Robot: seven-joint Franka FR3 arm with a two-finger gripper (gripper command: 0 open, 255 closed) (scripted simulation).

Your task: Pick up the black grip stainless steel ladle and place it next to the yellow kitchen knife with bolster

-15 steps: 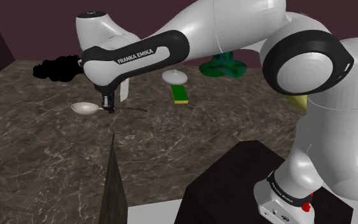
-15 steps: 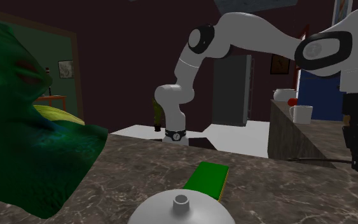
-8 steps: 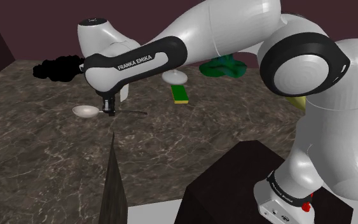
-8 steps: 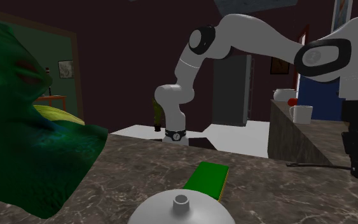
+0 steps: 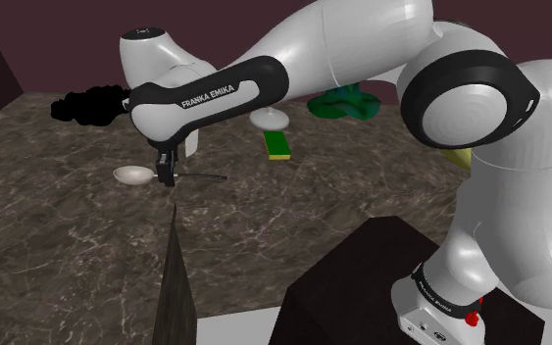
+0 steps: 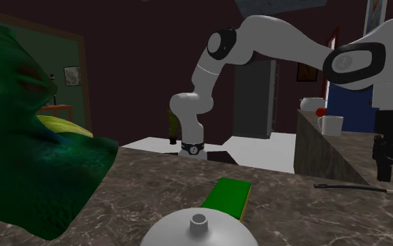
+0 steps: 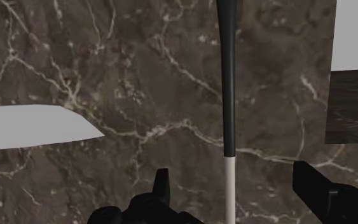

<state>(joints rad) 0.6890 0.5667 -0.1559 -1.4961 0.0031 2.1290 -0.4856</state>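
Now the pincer stands wide open, low over the dark, pale-veined marble tabletop, with its two black fingers set on either side of the ladle. The ladle lies flat on the tabletop and passes between the fingers roughly midway. Bare marble shows on both sides of it, so neither finger touches it and nothing is held.

Seen from the wrist, the black grip runs straight away from the pincer. The join where the grip gives way to the pale metal stem sits just ahead of the fingertips, and the stem carries on in between them.

From the shoulder view, the fingertips reach down to about the level of the stem. The ladle's pale bowl rests just beside the pincer on one side, and the thin dark grip stretches out along the tabletop on the opposite side.

A white object, partly hidden by the arm, stands near the pincer on its far side from the stand. Well apart from the pincer, farther across the tabletop, lie a green block and, just behind it, a white domed lid. A lumpy green object sits farther off again.
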